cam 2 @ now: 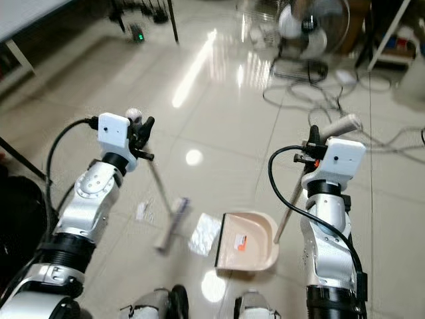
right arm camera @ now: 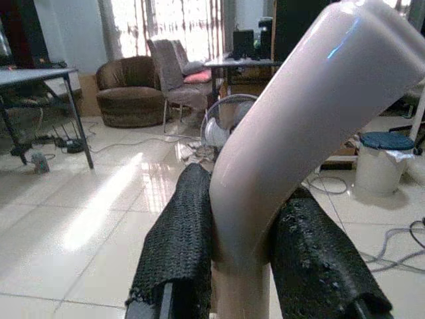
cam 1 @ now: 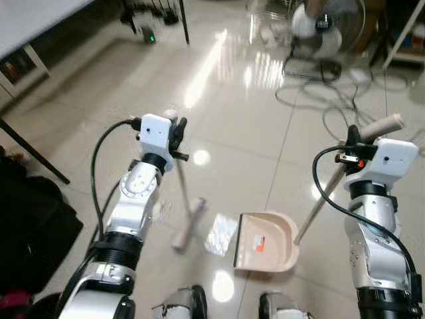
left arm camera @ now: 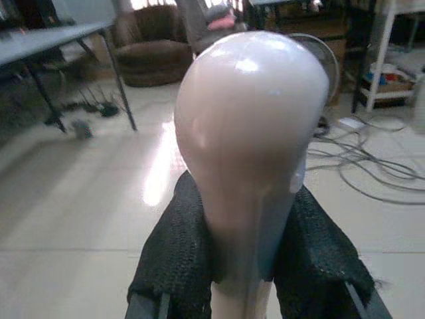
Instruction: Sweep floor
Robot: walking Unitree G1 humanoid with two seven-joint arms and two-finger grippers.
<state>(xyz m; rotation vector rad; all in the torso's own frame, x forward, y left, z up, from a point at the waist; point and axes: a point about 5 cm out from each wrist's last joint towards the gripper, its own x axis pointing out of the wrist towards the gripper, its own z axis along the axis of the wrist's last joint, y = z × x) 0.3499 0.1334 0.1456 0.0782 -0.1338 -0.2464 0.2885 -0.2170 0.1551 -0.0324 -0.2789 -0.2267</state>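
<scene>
My left gripper (cam 1: pixel 178 127) is shut on the rounded top of a pale broom handle (left arm camera: pixel 252 146); the thin handle slants down to the broom head (cam 1: pixel 189 224), which rests on the tiled floor. My right gripper (cam 1: pixel 352 141) is shut on the bent cream handle (right arm camera: pixel 299 126) of a beige dustpan (cam 1: pixel 267 242). The pan lies flat on the floor between my arms, its long handle rising to the right. A crumpled bit of silvery wrapper (cam 1: pixel 222 233) lies between the broom head and the pan's mouth. A small scrap of paper (cam 2: pixel 142 211) lies left of the broom.
A standing fan (cam 1: pixel 327 30) and loose cables (cam 1: pixel 345 100) spread over the floor ahead on the right. A table leg (cam 1: pixel 33 158) and a dark bag (cam 1: pixel 30 219) are at the left. A power strip (cam 1: pixel 147 36) lies far ahead. My feet (cam 1: pixel 189 304) are at the bottom.
</scene>
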